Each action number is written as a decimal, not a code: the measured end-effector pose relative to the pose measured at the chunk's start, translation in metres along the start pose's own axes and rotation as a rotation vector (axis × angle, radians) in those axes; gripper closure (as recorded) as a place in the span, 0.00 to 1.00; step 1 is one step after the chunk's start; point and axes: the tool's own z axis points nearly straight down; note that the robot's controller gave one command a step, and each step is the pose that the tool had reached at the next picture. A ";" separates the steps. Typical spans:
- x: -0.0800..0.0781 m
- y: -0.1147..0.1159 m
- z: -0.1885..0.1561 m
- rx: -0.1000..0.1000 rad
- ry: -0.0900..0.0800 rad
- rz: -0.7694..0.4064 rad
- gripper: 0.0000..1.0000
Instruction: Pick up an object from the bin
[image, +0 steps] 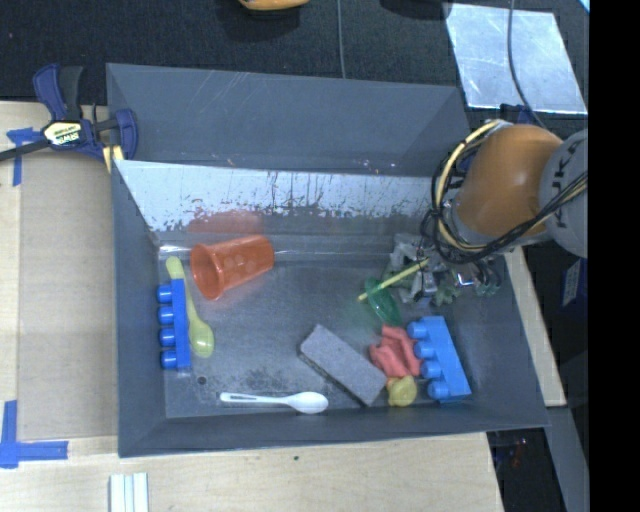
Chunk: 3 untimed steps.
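Along near wall of bin: white spoon flat on floor. Behind it, right: grey block, small yellow ball, pink lump, blue brick, clustered. Left: second blue brick, yellow spoon just beside it. Right-middle: gripper low at green piece with yellow-green stick. Grip open or closed: cannot tell. Farther back, left: orange cup on its side.

Gripper is down low in the bin, with a green toy just beside it on the view's left. Right below the gripper sit a pink toy and a blue block. Well off to its left are a grey sponge, a white spoon and an orange cup.
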 end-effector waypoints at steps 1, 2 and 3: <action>-0.006 -0.006 -0.104 -0.005 0.006 0.110 1.00; -0.006 -0.006 -0.104 -0.005 0.006 0.110 1.00; -0.012 -0.013 -0.161 -0.005 0.009 0.117 1.00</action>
